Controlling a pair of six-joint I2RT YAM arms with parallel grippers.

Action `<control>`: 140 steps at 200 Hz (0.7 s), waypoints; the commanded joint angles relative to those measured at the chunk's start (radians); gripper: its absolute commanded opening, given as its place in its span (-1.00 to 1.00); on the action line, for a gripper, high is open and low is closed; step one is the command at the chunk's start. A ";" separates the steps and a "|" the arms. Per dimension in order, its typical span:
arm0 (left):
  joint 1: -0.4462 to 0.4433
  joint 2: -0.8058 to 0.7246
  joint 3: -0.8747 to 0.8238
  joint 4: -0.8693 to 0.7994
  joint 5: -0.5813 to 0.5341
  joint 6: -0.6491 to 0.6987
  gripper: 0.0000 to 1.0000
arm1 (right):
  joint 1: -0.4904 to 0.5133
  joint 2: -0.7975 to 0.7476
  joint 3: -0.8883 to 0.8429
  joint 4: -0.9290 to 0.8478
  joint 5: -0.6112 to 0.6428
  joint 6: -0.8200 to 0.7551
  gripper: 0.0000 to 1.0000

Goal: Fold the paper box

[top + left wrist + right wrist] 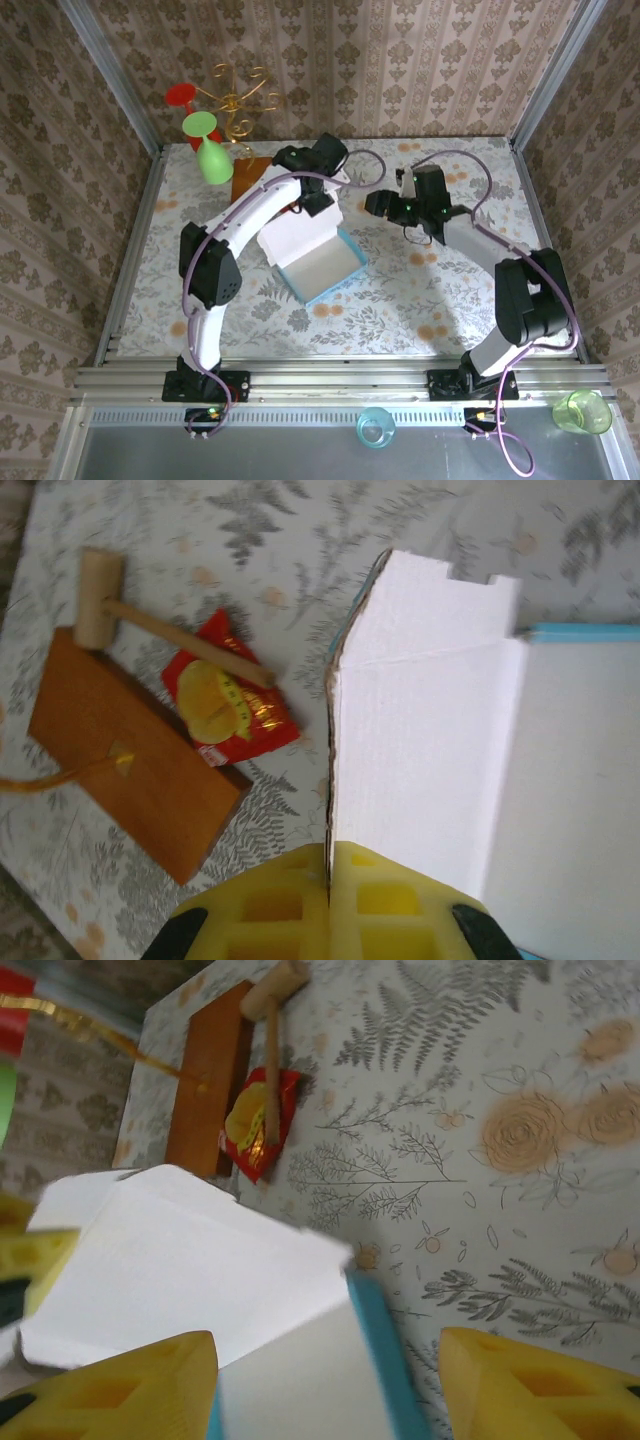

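Between the yellow fingers (390,912) of the left end effector (328,900) sits the edge of a white flap (420,730) of the box (335,265). The fingers are clenched on it and hold the flap up on edge. To this end effector's right spreads the box's white inner side, closed at the far end by a light-blue wall (585,633). To its left, on the bench (300,540), lie a red packet (232,698) and a wooden mallet (150,630) whose handle crosses the packet. Just beside them is a brown board (130,765), with the mallet's head at one end of it.

The right end effector (325,1350) is released, its two fingers wide apart with the box's blue-edged corner between them. The finger on the right of its wrist view stands clear of the cardboard. The other overlaps the white sheet, and whether they touch cannot be told. Ahead of this end effector are the upright flap, then the packet, mallet and board.

From above, the two end effectors face each other across the box's far end near the middle of the bench, the left at the flap and the right just off the far right corner. Beyond the left one, a green goblet (212,160) and a red one (182,97) hang by a gold stand (240,100).
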State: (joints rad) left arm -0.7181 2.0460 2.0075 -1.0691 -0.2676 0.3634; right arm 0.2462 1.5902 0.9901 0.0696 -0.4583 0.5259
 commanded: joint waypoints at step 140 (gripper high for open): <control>0.021 -0.107 -0.130 0.222 0.220 0.388 -1.00 | 0.057 0.175 0.058 0.187 -0.196 -0.416 0.07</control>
State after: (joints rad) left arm -0.7090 1.9533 1.8774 -0.8650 -0.0769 0.7158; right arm 0.3004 1.7397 0.9985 0.2806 -0.6167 0.1558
